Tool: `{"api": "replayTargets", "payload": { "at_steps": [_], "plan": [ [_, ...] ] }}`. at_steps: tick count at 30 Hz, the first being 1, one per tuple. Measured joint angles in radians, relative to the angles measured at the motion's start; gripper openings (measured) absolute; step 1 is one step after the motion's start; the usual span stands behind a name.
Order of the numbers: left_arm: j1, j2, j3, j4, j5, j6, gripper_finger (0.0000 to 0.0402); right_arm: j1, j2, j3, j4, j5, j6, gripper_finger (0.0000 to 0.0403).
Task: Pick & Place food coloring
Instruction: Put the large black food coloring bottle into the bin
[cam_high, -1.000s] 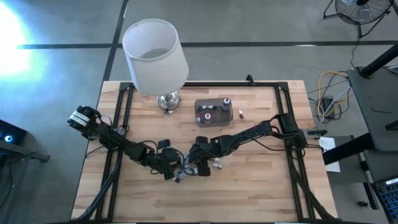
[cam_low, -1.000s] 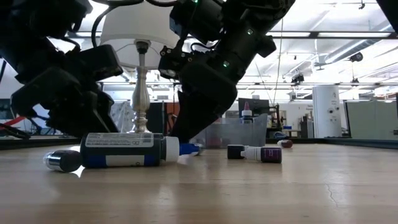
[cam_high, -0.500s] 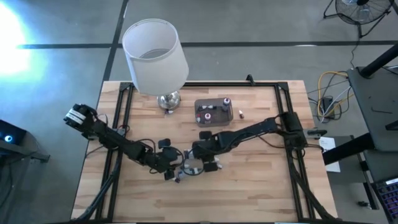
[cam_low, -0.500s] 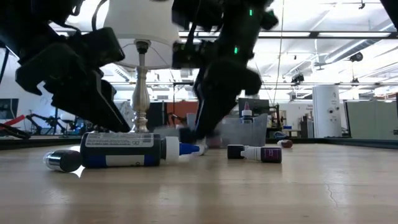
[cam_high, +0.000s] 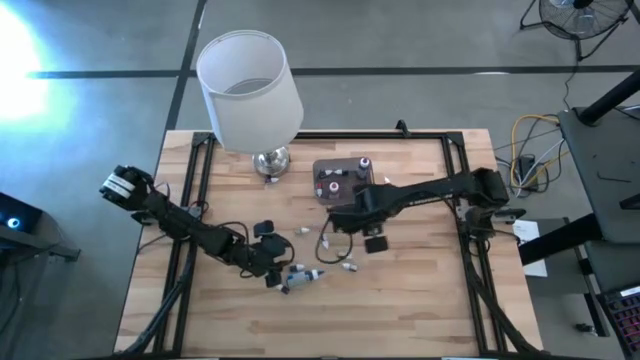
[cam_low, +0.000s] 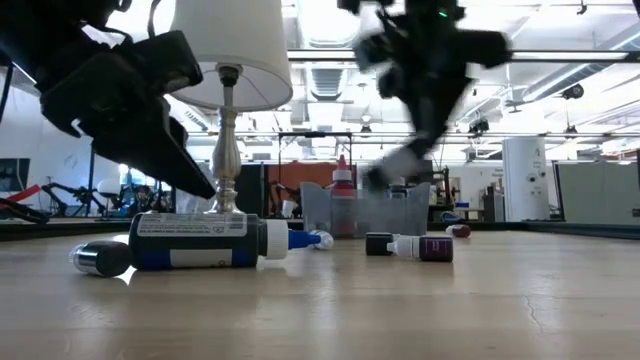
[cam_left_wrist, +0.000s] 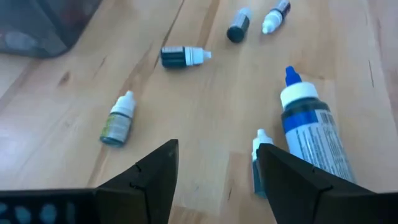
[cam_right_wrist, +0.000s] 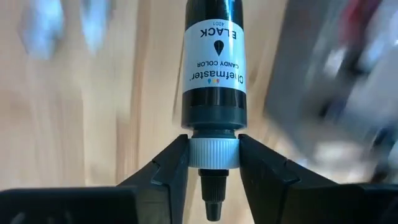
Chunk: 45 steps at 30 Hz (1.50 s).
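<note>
My right gripper (cam_right_wrist: 213, 146) is shut on a black food coloring bottle (cam_right_wrist: 213, 68) with a white label, high above the table beside the translucent box (cam_high: 343, 180). In the high view it (cam_high: 347, 218) is just in front of that box. My left gripper (cam_left_wrist: 214, 180) hovers open over the table's near middle (cam_high: 280, 272), touching nothing. Under and ahead of it several small dropper bottles lie on their sides, among them a whitish one (cam_left_wrist: 118, 118) and a dark one (cam_left_wrist: 180, 57). A bigger blue-tipped bottle (cam_left_wrist: 308, 130) lies there too. My right gripper pinches the bottle's white ribbed cap (cam_right_wrist: 213, 154) between its two fingers (cam_right_wrist: 168, 168). The fingers point steeply down and lie along the bottle. The bottle is lifted clear and hangs below the fingertips, body downward, its dark nozzle pointing back toward the wrist.
A white-shaded lamp (cam_high: 250, 90) on a chrome base stands at the far left of the table. The box holds a few upright bottles, one red-capped (cam_low: 343, 190). Two more bottles (cam_low: 410, 245) lie on the wood near it. Black rails run along the table's sides.
My right gripper has risen from the table among the lying bottles and gone toward the far edge and the box. It has tipped to point steeply down, and the black bottle has been lifted clear with it. My left gripper has stayed about where it was.
</note>
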Motion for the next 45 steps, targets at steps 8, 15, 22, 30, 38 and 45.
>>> {"api": "replayTargets", "payload": {
  "at_steps": [8,15,22,30,38,45],
  "plan": [
    [0.0,0.0,0.007,0.001,-0.002,-0.011,0.0194,-0.046,0.118,-0.014,-0.246,-0.099,0.051,0.0119],
    [0.0,0.001,0.005,-0.002,-0.003,-0.078,0.0194,-0.045,0.179,-0.015,-0.258,-0.157,0.084,0.012],
    [0.0,0.001,0.004,0.0,-0.005,-0.074,0.0194,-0.043,0.157,-0.016,-0.255,-0.142,0.084,0.012],
    [0.001,0.001,0.002,0.0,-0.03,-0.055,0.0194,-0.043,0.135,-0.003,-0.256,-0.109,0.103,0.0139],
    [0.002,0.001,0.002,0.0,-0.037,-0.054,0.0194,-0.045,0.135,-0.003,-0.256,-0.109,0.099,0.0206],
    [0.002,0.001,0.002,0.0,-0.037,-0.061,0.0194,-0.044,0.12,-0.008,-0.226,-0.119,0.234,0.0216]
  ]
}}
